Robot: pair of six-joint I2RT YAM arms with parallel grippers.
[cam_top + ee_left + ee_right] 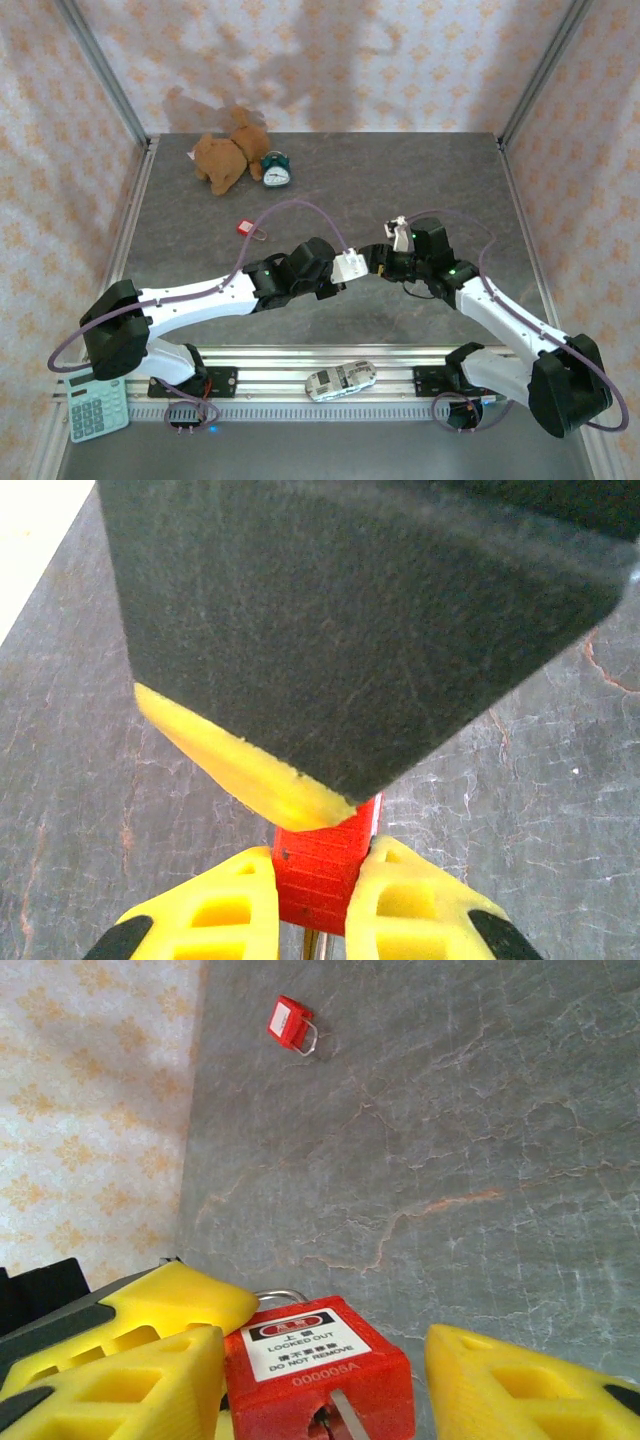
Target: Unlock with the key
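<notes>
Unlocking: key looks seated in padlock
Left claw clamps it; right claw stands open (pinch key squarely, then twist).

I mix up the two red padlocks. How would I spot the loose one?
Find the brown teddy bear at the table's far end. Just nearer lies the loose padlock, all alone; its twin is clamped in the robot's jaws.
</notes>
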